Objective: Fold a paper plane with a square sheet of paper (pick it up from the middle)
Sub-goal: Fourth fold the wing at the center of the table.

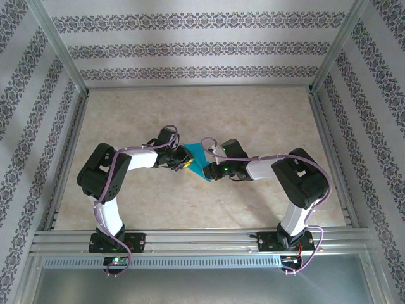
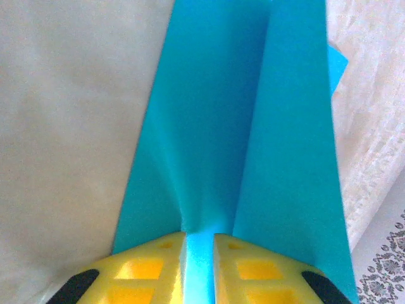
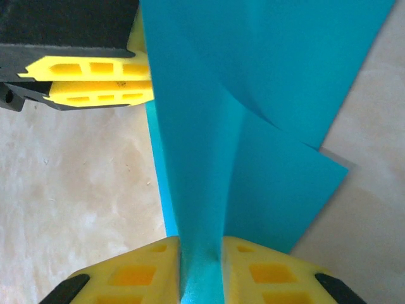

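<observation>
Pinching the square sheet of paper (image 1: 195, 159) from opposite sides, left gripper (image 2: 198, 244) and right gripper (image 3: 201, 248) could tear it pulling apart.

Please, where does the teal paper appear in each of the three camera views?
Top external: teal paper, centre of the table, between left gripper and right gripper.
Left wrist: teal paper runs up the centre from the left gripper.
Right wrist: teal paper, centre and upper right, above the right gripper.
Shared landmark: the left gripper's yellow fingers, upper left in the right wrist view.
</observation>
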Available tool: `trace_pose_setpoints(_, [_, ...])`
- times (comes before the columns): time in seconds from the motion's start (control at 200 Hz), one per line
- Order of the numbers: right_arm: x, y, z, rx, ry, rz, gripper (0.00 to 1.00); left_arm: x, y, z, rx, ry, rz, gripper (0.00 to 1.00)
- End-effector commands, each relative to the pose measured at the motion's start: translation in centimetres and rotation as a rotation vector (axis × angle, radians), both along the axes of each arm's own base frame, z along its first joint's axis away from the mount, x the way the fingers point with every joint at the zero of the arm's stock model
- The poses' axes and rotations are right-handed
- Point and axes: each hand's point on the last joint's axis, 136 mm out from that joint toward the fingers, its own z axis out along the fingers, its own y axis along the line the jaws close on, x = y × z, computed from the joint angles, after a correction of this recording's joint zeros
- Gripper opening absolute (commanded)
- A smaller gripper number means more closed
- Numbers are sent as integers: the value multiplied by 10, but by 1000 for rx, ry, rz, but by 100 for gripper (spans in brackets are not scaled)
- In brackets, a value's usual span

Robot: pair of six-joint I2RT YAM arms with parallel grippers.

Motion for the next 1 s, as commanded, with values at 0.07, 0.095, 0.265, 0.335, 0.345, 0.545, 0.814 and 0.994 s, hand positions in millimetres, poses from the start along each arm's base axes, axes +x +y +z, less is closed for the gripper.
trace_pose_setpoints(0.07, [8,0,0,-107,-61,-64,29,-11,-2,-9,50,40,-22,23])
trace_pose_setpoints(0.095, [9,0,0,-119,-68,-72,29,-12,-1,-9,51,42,-18,24])
trace_pose_setpoints(0.265, [10,2,1,-179,-103,-124,30,-13,0,-8,59,45,-10,27])
trace_pose_setpoints(0.335, [9,4,1,-194,-111,-132,30,-13,0,-7,59,45,-10,27])
trace_pose_setpoints(0.345, [9,4,0,-197,-110,-133,30,-14,0,-7,59,45,-12,27])
trace_pose_setpoints(0.545, [14,0,3,-217,-125,-197,30,-15,2,-6,69,44,-13,27])
trace_pose_setpoints(0.814, [13,-2,19,-216,-176,-231,31,-14,5,-2,84,34,-3,20])
trace_pose_setpoints(0.994, [10,3,10,-240,-163,-206,30,-13,2,-1,73,33,-3,20])
